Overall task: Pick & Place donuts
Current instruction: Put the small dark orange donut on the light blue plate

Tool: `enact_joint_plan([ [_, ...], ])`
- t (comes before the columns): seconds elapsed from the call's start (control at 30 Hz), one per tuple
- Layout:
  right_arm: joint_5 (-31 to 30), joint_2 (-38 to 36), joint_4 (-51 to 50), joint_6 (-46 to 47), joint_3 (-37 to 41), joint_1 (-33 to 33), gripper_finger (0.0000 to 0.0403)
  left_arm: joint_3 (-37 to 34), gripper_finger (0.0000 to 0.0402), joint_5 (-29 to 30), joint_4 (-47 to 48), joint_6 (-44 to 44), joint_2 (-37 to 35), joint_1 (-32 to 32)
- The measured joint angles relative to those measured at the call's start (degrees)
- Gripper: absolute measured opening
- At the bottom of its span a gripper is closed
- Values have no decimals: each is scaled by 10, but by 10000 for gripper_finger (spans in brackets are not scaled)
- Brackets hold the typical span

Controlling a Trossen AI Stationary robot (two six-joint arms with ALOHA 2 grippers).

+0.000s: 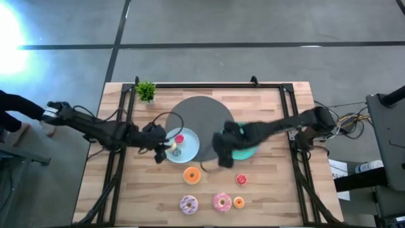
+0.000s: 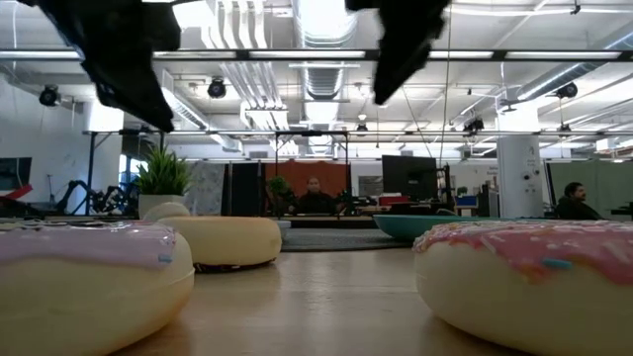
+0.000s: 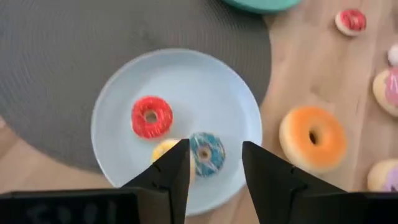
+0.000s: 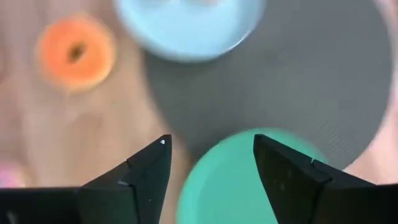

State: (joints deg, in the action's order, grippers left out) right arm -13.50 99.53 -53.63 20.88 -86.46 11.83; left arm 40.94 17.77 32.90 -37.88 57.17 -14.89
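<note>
Three tiny donuts (image 3: 151, 117) on the blue plate (image 3: 233, 93) show clearly only past the left claw (image 3: 214, 163), both claws (image 4: 211, 155) apart and empty.

A pale wooden table (image 1: 266, 190) holds a dark grey disc (image 1: 201, 111). On the disc's near edge sit a light blue plate (image 3: 205, 81) to the left and a teal green plate (image 4: 239, 180) to the right. The blue plate carries a red donut (image 3: 151, 117), a blue sprinkled donut (image 3: 207, 154) and a yellow donut (image 3: 163, 150). An orange donut (image 3: 312, 137) lies on the wood. Nearer are a white-purple sprinkled donut (image 1: 188, 204), a pink donut (image 1: 222, 202), a tiny orange donut (image 1: 238, 202) and a tiny red-pink donut (image 1: 241, 180). A green plant (image 1: 146, 90) stands at the far left.
</note>
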Motion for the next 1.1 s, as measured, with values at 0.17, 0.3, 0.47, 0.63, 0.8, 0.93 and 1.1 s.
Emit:
enact_joint_plan([
  [0.17, 22, -43, -3, 21, 81, 82, 209, -9, 121, 33, 1, -42, 5, -56],
  [0.3, 41, -57, 3, 22, 135, 160, 207, -9, 121, 33, 3, -42, 15, -69],
  [0.47, 61, -57, 59, 14, 179, 232, 213, -9, 121, 34, 2, -27, 20, -69],
  [0.63, 52, -56, 106, 54, 211, 255, 219, -9, 121, 34, 2, -27, 20, -69],
  [0.8, 66, -28, 116, 88, 235, 256, 216, -9, 121, 34, 2, -27, 20, -69],
  [0.93, 65, 4, 136, 89, 238, 257, 211, -9, 121, 33, 2, -32, 20, -69],
  [1.1, 61, 29, 136, 91, 222, 258, 204, -9, 121, 33, 2, -42, 20, -69],
])
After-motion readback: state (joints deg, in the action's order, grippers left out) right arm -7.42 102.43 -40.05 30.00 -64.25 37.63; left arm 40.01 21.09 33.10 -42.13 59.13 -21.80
